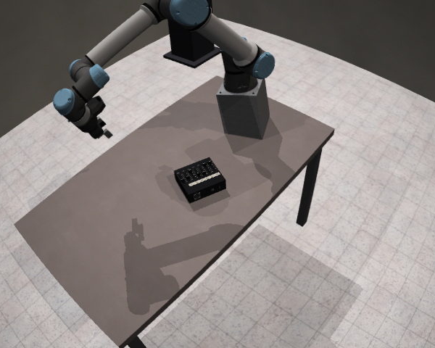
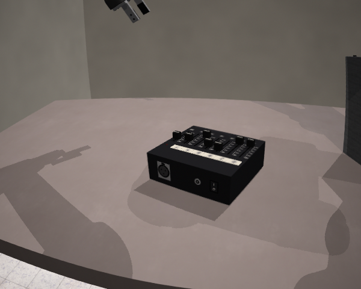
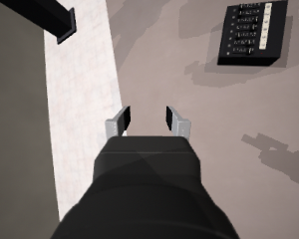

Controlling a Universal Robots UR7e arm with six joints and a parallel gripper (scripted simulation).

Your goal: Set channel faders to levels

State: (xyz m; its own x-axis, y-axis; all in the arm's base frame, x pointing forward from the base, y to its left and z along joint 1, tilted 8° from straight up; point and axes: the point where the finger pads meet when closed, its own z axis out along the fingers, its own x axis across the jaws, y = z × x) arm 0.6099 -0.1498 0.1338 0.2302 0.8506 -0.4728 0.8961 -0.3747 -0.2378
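The black lighting desk (image 1: 199, 180) (image 2: 205, 163) (image 3: 252, 32) stands on its feet near the middle of the brown table (image 1: 98, 209) (image 2: 96, 124). A pale tape strip (image 1: 204, 180) (image 2: 205, 155) (image 3: 265, 25) runs along its top beside a row of several faders (image 2: 208, 142); the written levels are too small to read. My gripper (image 1: 106, 133) (image 2: 137, 12) (image 3: 148, 114) is open and empty. It hangs high above the table's far left edge, well away from the desk.
The arm's grey pedestal (image 1: 243, 112) (image 2: 359, 108) stands at the back right of the table. The desk's front panel carries a round socket (image 2: 163, 170) and a switch (image 2: 213, 186). Tiled floor (image 1: 359, 187) lies around the table.
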